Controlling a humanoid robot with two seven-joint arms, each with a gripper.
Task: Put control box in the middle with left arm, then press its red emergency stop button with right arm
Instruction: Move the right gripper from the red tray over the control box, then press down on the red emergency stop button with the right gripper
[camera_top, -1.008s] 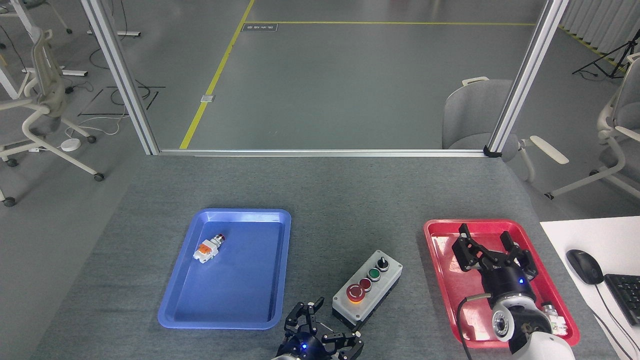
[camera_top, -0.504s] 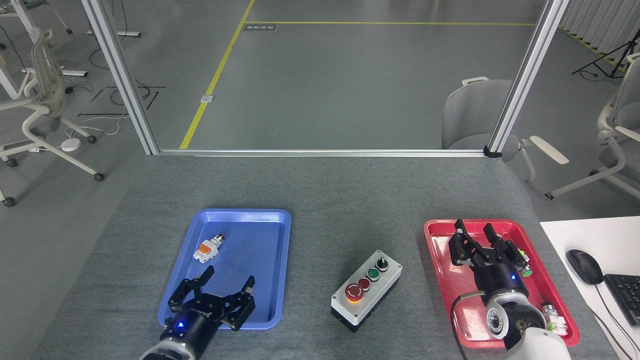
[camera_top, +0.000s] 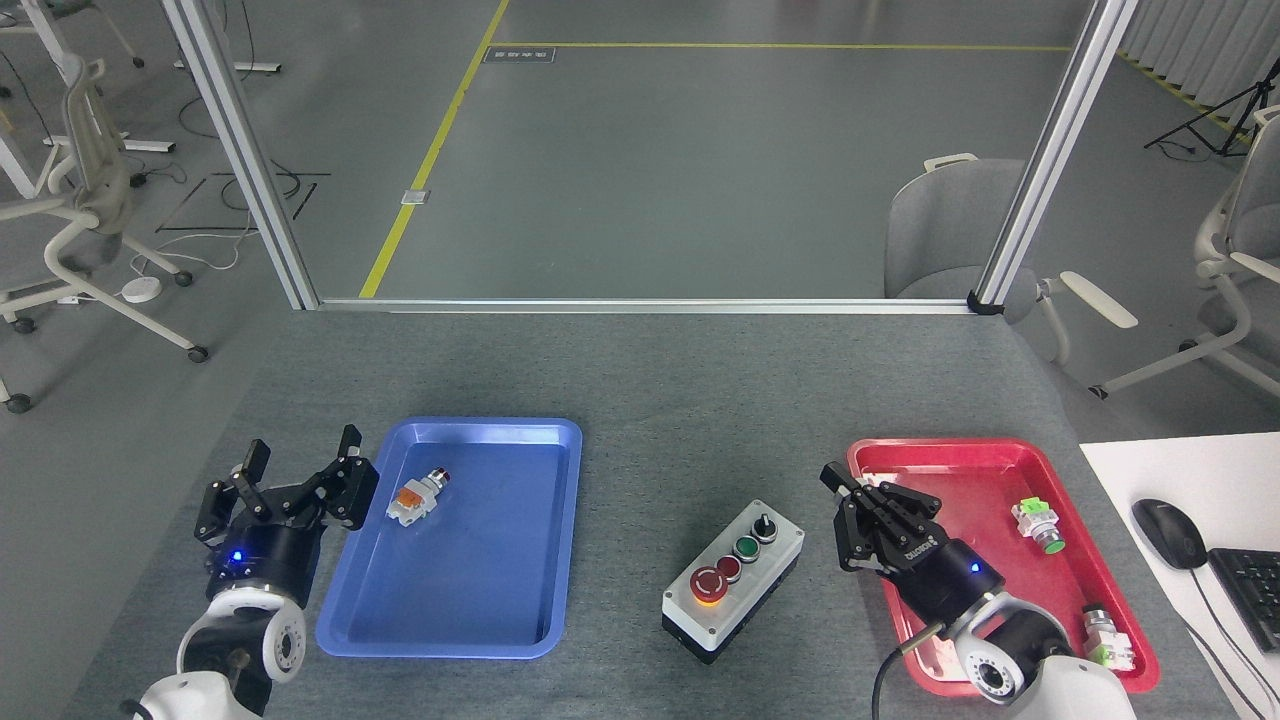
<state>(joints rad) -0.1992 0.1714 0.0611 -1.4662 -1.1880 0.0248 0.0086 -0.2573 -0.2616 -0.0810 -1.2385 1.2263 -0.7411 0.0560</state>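
Observation:
The control box (camera_top: 735, 580), light grey on a black base, lies at a slant on the bare grey cloth of the middle (camera_top: 640, 450), between the two trays. The red emergency stop button (camera_top: 709, 585) sits at the box's near-left end on its yellow ring. My left gripper (camera_top: 300, 462) is open and empty, just off the blue tray's left edge and far from the box. My right gripper (camera_top: 838, 487) is shut on nothing. It hovers at the red tray's left rim, a short way right of the box, with its tips pointing up-left.
A blue tray (camera_top: 470, 600) on the left holds a loose orange-and-white push-button (camera_top: 418, 497). The red tray (camera_top: 1000, 455) on the right holds two small button parts (camera_top: 1037, 525). A white desk with a mouse (camera_top: 1168, 532) and a keyboard borders the right side.
My left gripper has swung from beside the box's near end across the blue tray to that tray's left side. My right gripper has closed and moved left to the red tray's left rim.

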